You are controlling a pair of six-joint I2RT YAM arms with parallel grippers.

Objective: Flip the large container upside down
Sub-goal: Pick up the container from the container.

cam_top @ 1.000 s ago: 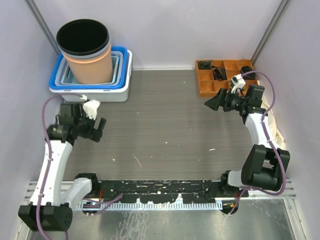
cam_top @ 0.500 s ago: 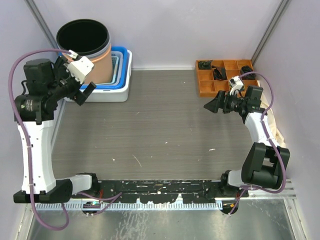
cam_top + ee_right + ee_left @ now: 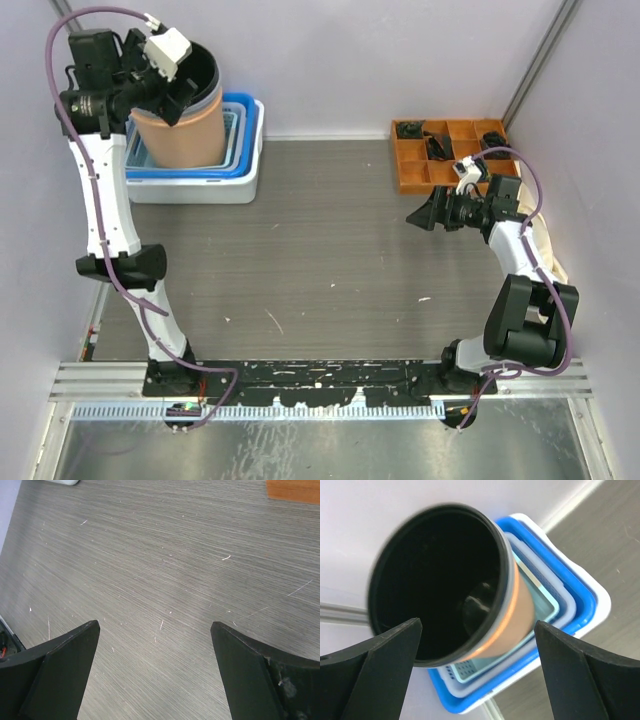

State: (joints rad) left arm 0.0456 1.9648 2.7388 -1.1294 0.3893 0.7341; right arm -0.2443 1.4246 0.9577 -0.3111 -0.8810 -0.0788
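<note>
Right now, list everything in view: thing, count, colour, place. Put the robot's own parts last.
large container: 1, tan with black rim, upright in the trays, far left
nested trays: at least three, white, blue and pale, far left corner
organizer box: 1, orange-brown, far right
small parts: several, black, in the box's compartments
cloth: 1, cream, by the right wall
table: 1, grey wood-grain
left gripper: 1, black, open, high by the container's rim
right gripper: 1, black, open, above bare table near the box
</note>
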